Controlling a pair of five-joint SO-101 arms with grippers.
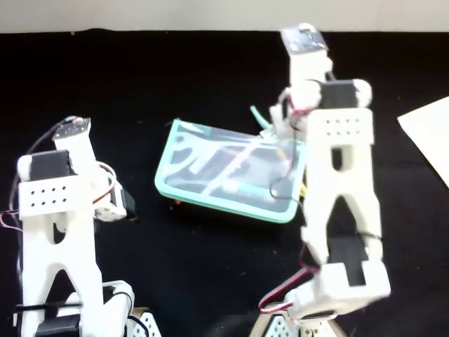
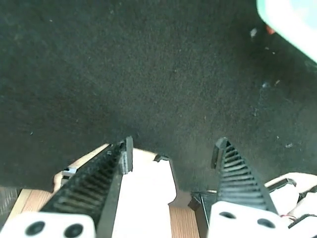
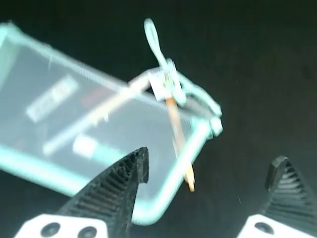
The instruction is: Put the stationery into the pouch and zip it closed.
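A clear pouch with a teal border lies flat in the middle of the black table. Pens and other stationery show through its side. An orange pencil sticks out past the pouch's corner, beside the zipper slider and its teal pull loop. My right gripper hangs open just above that corner with nothing between its fingers. The right arm stands over the pouch's right end. My left gripper is open and empty over bare table, left of the pouch, whose corner lies farther off.
A white sheet of paper lies at the right edge of the table. The left arm stands at the front left, with its wooden base below the gripper. Black cloth covers the table around the pouch.
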